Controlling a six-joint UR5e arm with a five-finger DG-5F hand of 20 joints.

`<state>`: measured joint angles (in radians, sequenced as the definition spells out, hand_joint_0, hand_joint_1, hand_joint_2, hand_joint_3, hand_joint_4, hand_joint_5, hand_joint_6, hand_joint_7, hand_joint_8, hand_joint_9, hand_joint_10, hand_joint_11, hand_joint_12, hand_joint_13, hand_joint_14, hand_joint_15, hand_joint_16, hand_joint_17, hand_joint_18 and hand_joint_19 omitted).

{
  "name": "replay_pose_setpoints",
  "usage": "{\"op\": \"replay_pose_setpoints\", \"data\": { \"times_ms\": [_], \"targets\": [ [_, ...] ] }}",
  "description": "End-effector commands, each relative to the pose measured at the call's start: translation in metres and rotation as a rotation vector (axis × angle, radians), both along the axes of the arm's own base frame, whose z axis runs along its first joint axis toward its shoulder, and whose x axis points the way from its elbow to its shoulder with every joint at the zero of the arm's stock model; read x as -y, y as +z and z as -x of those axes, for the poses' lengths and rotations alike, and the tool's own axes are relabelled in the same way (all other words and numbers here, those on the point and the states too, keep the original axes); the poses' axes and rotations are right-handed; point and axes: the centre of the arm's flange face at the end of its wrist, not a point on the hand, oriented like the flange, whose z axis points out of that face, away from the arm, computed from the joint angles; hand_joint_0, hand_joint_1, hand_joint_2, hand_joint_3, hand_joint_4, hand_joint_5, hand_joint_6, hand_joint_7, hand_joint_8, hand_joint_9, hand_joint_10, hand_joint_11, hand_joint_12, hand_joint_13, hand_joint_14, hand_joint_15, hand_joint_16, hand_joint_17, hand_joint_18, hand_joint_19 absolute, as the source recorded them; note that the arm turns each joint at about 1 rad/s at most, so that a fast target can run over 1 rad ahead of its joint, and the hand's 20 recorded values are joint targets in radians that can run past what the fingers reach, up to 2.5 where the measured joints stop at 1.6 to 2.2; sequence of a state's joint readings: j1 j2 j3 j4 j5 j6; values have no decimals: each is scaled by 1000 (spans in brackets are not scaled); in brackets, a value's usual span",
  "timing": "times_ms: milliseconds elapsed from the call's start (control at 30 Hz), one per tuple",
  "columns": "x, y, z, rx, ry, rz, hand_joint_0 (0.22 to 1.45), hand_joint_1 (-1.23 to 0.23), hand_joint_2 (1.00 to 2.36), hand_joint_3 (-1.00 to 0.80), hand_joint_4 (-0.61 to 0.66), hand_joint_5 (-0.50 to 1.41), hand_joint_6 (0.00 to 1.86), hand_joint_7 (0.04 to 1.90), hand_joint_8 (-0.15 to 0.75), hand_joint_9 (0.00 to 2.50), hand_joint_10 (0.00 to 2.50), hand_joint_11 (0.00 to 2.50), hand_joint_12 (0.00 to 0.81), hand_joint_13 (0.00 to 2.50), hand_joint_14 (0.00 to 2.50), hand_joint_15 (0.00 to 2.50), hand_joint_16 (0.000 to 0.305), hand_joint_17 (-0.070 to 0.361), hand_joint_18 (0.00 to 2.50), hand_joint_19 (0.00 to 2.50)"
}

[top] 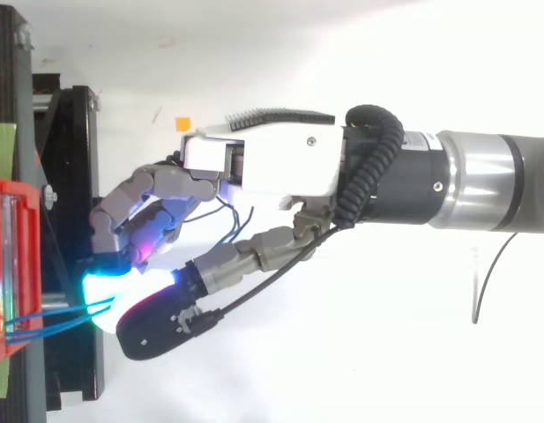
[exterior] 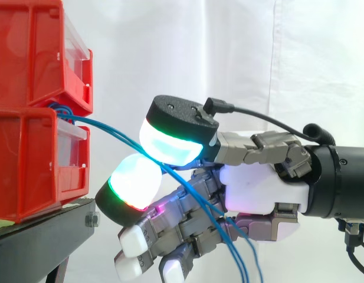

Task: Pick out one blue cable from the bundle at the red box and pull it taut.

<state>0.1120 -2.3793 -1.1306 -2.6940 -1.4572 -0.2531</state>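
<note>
Thin blue cables (exterior: 105, 127) leave the gap between the two stacked red bins (exterior: 34, 165) and run right and downward. They pass between two glowing pads (exterior: 170, 141) of my hand (exterior: 258, 188), the upper one white-green, the lower one green with a red edge. These two pads are closed together around the cables, just right of the bins. I cannot tell how many strands sit in the pinch. Past the pinch the strands hang slack across the palm and drop out of the bottom of the side view. From above, the cables (top: 51, 313) stretch from the bin (top: 7, 264) to the glowing pads.
The bins stand on a black stand (exterior: 40, 236) at the left, its frame (top: 73, 176) running along the left of the top view. A white curtain hangs behind. A small orange mark (top: 182, 124) lies on the white floor beyond the hand.
</note>
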Motion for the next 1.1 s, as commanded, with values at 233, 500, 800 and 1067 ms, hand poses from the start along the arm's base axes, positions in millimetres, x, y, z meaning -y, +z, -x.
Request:
{"op": "replay_pose_setpoints", "data": {
  "times_ms": [233,500,800,1067],
  "targets": [
    [-1,7,1,4,-1,-1,680,-832,1017,-222,85,-161,915,884,329,859,15,346,443,713,15,373,61,138,738,658],
    [-1,7,1,2,-3,-1,595,-583,1000,-500,156,-153,900,856,330,906,15,348,439,733,15,373,61,138,742,665],
    [-1,7,1,4,-1,-1,628,-408,1000,-500,128,-132,884,904,333,968,13,337,436,765,16,384,61,137,752,687],
    [-1,7,1,2,-3,-1,615,-688,1019,-150,148,-121,891,996,359,993,13,359,461,790,15,386,65,146,809,672]
  ]
}}
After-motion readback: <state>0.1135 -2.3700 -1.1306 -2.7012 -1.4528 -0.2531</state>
